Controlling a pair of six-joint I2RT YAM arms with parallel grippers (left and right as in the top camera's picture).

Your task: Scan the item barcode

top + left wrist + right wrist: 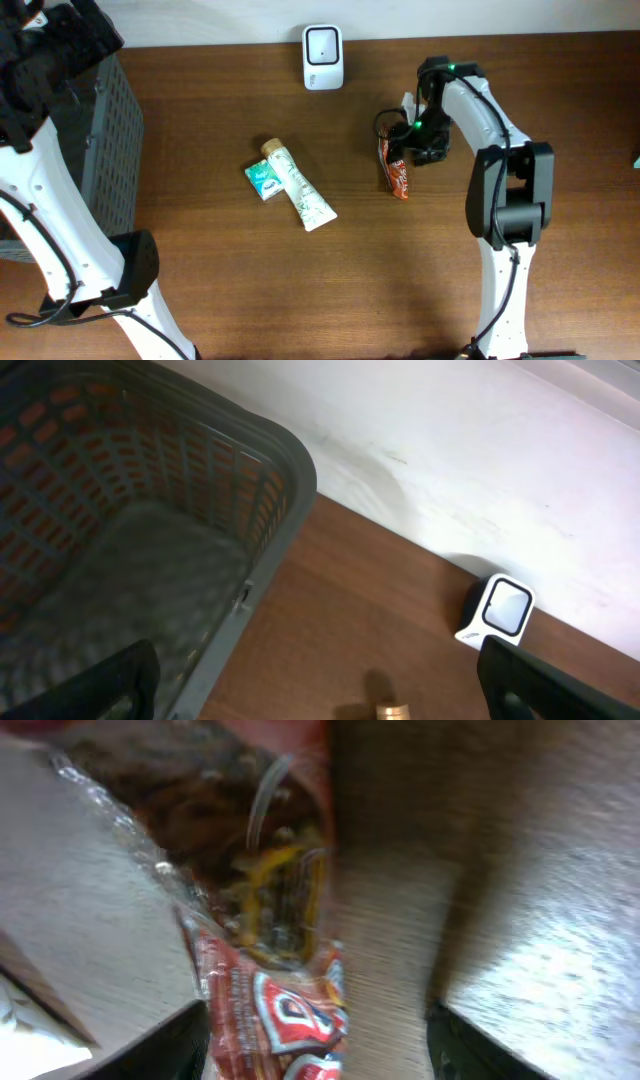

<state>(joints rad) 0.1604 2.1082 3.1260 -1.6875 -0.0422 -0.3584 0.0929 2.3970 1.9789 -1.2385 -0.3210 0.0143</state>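
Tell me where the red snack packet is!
In the overhead view, the red snack packet lies flat on the right side, just beneath the right arm's jaws. It is to the right of the green-and-white tube.

My wood table [220, 290] carries 5 things: grey basket [115, 120], white scanner [323, 57], green box [263, 181], tube [300, 190], red snack packet [398, 178].
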